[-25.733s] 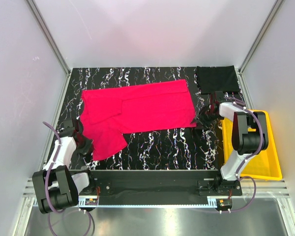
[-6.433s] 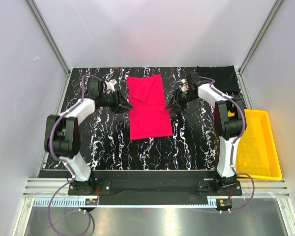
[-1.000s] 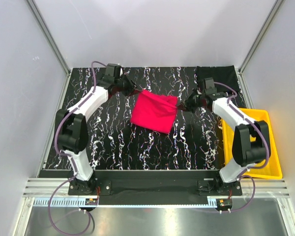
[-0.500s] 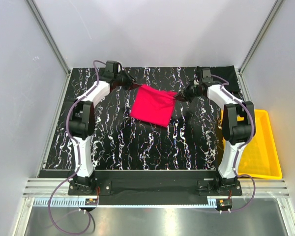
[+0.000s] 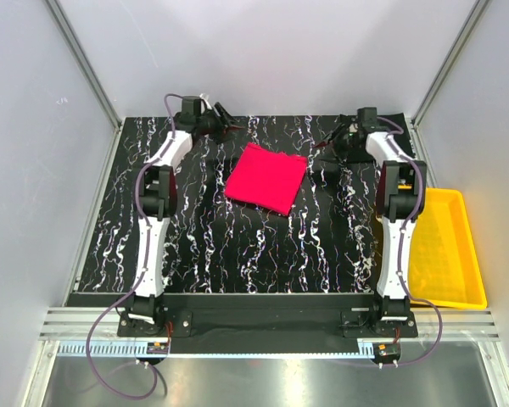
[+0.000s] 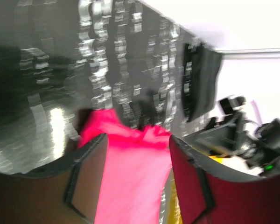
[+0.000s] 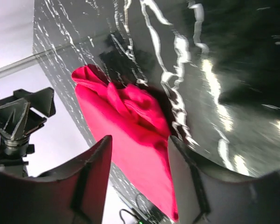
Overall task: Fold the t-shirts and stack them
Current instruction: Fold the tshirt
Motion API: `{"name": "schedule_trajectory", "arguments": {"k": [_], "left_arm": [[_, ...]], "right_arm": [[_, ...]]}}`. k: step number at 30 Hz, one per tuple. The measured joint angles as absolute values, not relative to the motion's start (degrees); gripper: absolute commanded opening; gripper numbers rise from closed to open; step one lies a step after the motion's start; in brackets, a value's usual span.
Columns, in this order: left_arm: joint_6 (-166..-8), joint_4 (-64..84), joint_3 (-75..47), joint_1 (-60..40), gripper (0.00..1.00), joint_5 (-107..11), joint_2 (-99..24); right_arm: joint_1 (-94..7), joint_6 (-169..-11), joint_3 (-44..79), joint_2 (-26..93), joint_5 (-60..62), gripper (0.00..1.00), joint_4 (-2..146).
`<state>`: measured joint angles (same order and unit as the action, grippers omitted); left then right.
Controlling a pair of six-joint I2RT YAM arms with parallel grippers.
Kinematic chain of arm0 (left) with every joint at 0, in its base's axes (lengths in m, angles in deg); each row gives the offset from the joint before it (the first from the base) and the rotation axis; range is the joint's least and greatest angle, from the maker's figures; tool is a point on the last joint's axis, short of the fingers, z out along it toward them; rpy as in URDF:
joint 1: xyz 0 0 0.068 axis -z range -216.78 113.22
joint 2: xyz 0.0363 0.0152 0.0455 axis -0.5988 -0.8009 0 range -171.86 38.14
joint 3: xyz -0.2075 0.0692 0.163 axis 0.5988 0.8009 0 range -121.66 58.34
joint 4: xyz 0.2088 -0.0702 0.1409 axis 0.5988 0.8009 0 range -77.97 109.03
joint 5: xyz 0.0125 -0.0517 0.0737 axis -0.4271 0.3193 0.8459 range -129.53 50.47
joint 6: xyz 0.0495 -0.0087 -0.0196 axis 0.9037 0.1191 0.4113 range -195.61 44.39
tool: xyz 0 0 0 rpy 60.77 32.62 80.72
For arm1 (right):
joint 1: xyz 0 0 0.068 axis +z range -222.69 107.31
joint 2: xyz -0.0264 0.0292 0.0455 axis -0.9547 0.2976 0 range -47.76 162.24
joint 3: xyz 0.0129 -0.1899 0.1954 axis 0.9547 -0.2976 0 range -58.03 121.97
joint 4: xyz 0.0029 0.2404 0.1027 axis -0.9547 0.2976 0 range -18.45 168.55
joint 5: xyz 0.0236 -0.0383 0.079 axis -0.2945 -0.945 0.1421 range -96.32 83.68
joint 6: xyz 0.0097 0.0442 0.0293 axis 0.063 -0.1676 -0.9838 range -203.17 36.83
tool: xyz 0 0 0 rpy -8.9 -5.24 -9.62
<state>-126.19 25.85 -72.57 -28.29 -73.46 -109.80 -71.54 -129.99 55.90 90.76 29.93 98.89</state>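
Spread apart and empty, the left hand (image 5: 224, 113) hangs at 11 o'clock of the red t-shirt (image 5: 267, 178), clear of the cloth. The right hand (image 5: 332, 142) mirrors it at 2 o'clock, jaws equally parted and gripping nothing. Each wrist view shows its own fingers (image 6: 86, 179) framing the shirt from beyond its far edge, not pinching it.

That red t-shirt lies as a small, slightly skewed square on the bench (image 5: 195, 237), about the middle and a little toward 12 o'clock. With both hands off its two far corners, the fold looks finished and the cloth laid to rest. Stacking is not yet done: the black t-shirt (image 6: 203, 79) sits apart in the far corner, at about 2 o'clock from the red one.

Much of that black shirt is covered by the right arm (image 5: 399, 186) from above, and the left wrist view gives only a dark strip, so whether it is folded I cannot tell. Both wrist views are blurred. The red far edge looks bunched there, and no neck label shows.
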Motion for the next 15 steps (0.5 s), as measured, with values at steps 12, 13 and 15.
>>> {"name": "schedule_trajectory", "arguments": {"k": [12, 13, 15], "left_arm": [[-107.66, 26.24, -38.65, -30.39, 0.70, -78.56, -84.75], [-106.76, 26.14, -37.12, -29.95, 0.70, -78.91, -84.14], [-105.34, 25.81, -34.97, -29.06, 0.70, -79.10, -84.03]], "right_arm": [[-69.99, -116.27, 39.15, 77.06, 33.80, 0.69, 102.82], [-69.22, -115.87, 37.08, 76.25, 34.00, 0.69, 102.54], [-67.74, -115.20, 33.21, 75.13, 34.50, 0.69, 101.88]]}}
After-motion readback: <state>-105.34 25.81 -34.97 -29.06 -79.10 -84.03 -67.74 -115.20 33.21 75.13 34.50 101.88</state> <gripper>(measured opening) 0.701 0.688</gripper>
